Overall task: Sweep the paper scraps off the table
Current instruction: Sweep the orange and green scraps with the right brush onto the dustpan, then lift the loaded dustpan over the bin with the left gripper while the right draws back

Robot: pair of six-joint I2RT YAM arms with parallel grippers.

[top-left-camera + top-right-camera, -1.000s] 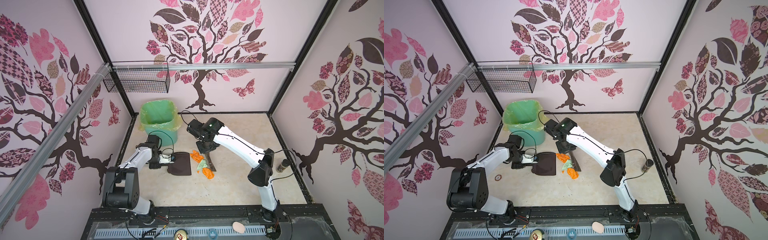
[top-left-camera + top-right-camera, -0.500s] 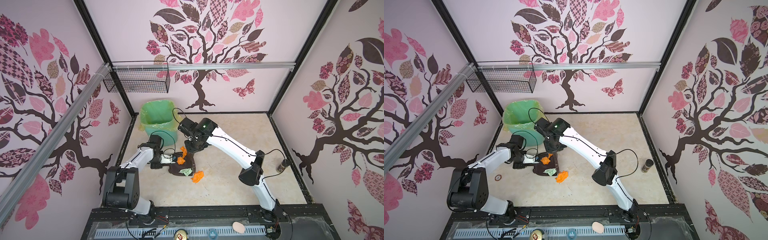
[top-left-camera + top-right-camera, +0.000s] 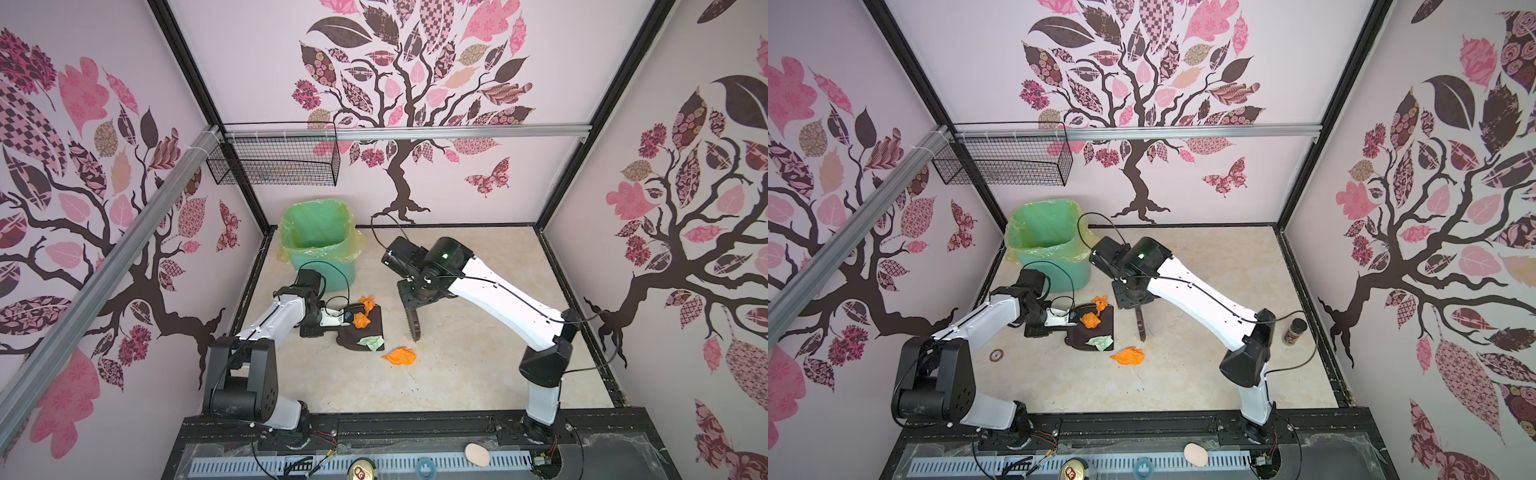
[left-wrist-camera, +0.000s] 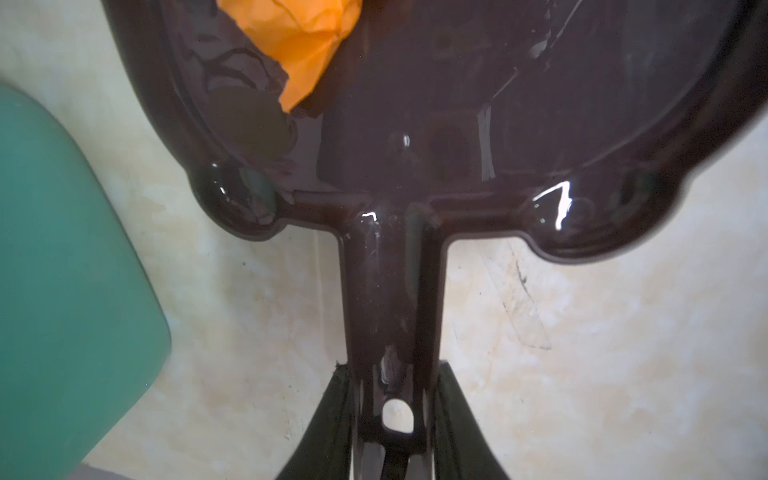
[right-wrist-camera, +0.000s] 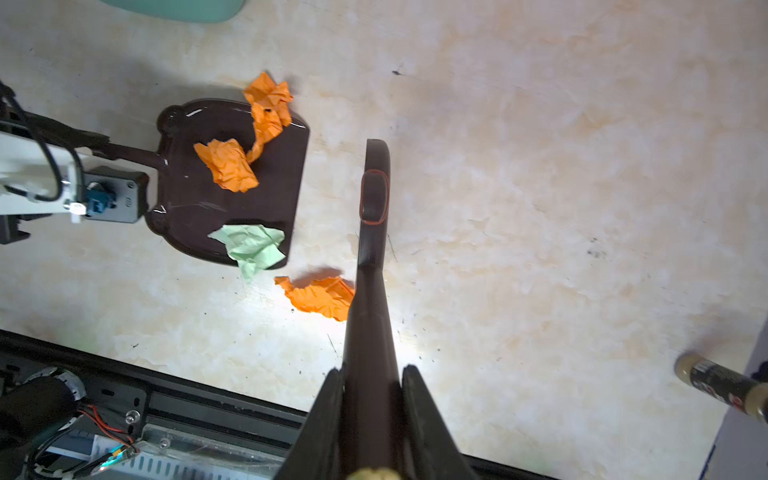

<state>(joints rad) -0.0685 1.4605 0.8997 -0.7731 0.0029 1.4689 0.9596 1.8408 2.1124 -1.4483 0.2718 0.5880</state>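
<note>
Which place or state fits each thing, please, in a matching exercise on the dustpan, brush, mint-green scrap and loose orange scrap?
1 dustpan
2 brush
3 mint-green scrap
4 loose orange scrap

A on the bare table
B gripped by the right tool
C on the dustpan's front lip
D gripped by the left tool

Pairs: 1-D, 2-B, 3-C, 4-A

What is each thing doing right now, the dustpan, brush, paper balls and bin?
Dustpan: flat on the table.
Brush: gripped by its handle.
Middle orange scrap: inside the dustpan.
Edge orange scrap: overhanging the dustpan's rim.
Green scrap: on the dustpan's front lip.
Loose orange scrap: on the table, not swept in.
Bin: open, bag-lined.
Left gripper: shut on dustpan handle.
Right gripper: shut on brush.
</note>
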